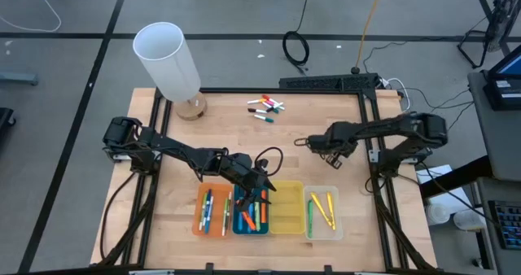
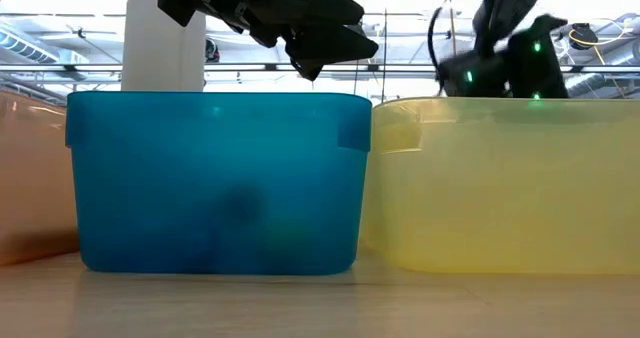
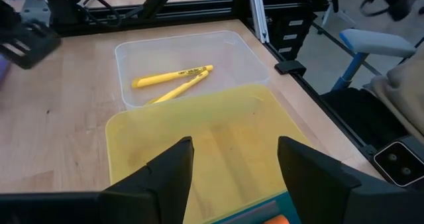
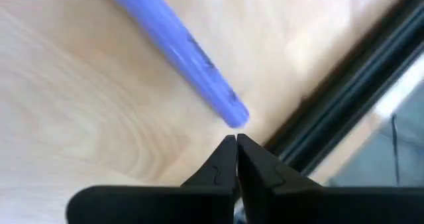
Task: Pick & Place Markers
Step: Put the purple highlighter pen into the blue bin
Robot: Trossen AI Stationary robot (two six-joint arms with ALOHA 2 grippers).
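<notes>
Markers [image 1: 266, 106] are scattered in a small cluster on the bench [image 1: 228, 133] near its far edge, beside a white cylinder [image 1: 167, 59]. More are seen lying in the orange tray [image 1: 200, 224], the blue tray [image 1: 252, 229] and the clear tray [image 1: 322, 230]; the yellow tray [image 1: 286, 208] is between the latter two. A purple marker [image 4: 179, 48] lies just beyond the right end effector [image 4: 236, 139], whose fingers are pressed together. The left end effector [image 3: 233, 159], spread with nothing between its fingers, is held over the blue and yellow trays.

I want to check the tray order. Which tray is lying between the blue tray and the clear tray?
The yellow tray lies between the blue tray and the clear tray. The high view shows this best; there its floor looks bare of markers.
</notes>
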